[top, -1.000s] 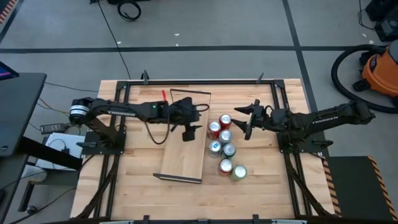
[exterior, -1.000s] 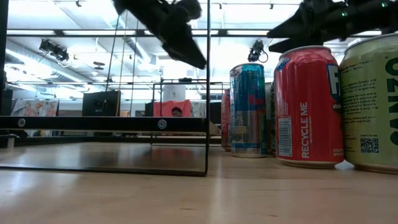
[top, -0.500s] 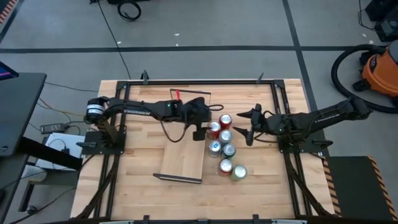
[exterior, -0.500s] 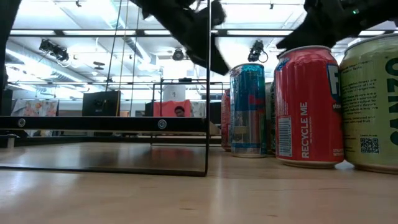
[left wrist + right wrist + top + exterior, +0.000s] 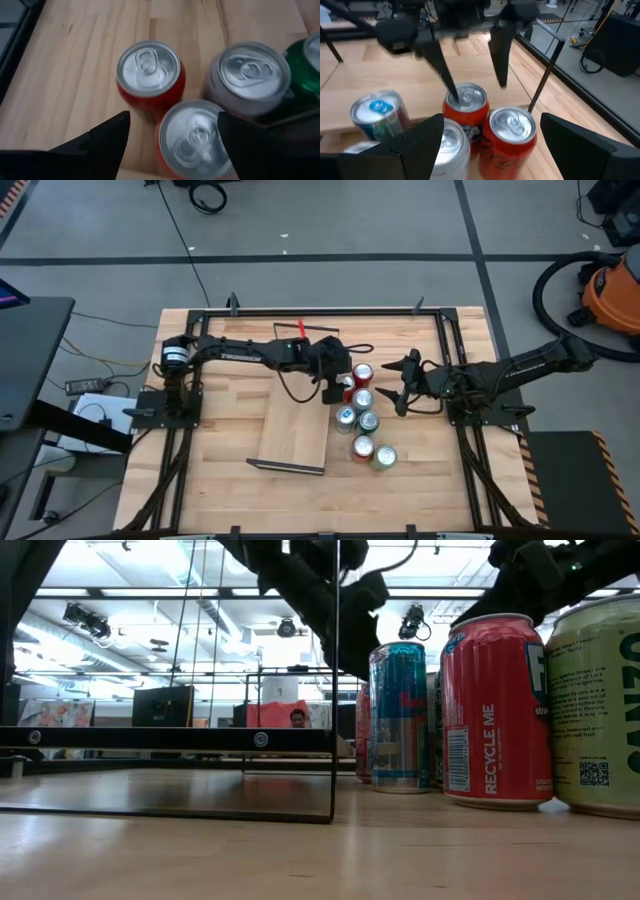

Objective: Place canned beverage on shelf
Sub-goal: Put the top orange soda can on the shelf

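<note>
Seven cans stand bunched on the pale butcher-block table, round silver lids up, just right of the shelf, a long smooth plank with thin black rails at its ends. From above, the left arm reaches across the plank's far end, its left gripper hanging over the red can. The right arm stretches in from the right, its right gripper just beside the cluster.

At table level, the shelf's black frame stands left of a blue can and glossy red can; office lights and a person's head show far behind.

From the left wrist, dark fingers stand well apart above the red can's lid, holding nothing.

From the right wrist, its own fingers are spread wide, empty, facing the left gripper's tapered tips.
</note>
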Robot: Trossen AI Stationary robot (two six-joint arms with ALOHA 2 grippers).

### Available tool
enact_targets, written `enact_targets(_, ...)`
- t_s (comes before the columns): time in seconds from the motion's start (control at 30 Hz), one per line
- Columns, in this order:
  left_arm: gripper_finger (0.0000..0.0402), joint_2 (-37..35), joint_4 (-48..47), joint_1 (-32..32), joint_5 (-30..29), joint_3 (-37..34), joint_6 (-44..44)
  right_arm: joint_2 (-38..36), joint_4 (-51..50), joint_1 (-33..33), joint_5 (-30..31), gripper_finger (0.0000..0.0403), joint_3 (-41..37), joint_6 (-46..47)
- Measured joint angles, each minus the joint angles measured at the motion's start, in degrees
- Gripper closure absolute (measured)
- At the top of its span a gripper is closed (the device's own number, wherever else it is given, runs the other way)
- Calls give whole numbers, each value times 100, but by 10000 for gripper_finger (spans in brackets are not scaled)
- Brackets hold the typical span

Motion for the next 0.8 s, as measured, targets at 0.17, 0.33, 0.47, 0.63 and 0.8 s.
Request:
enact_targets(0.17, 88, 38, -18, 0, 46, 8, -74, 5, -41, 2, 1, 60, -6, 2)
enact_targets(0.33, 88, 36, -134, 20, 343, 8, -106, 26, 2, 0, 3, 60, -3, 7)
enact_targets(0.47, 88, 36, -151, 52, 490, 8, -152, 28, 10, 0, 2, 60, -3, 32)
enact_targets(0.63, 88, -22, -105, 70, 505, 8, -147, 28, 8, 0, 1, 60, -3, 50)
enact_targets(0.8, 88, -69, -116, 74, 509, 6, -137, 28, 8, 0, 1, 60, -4, 54)
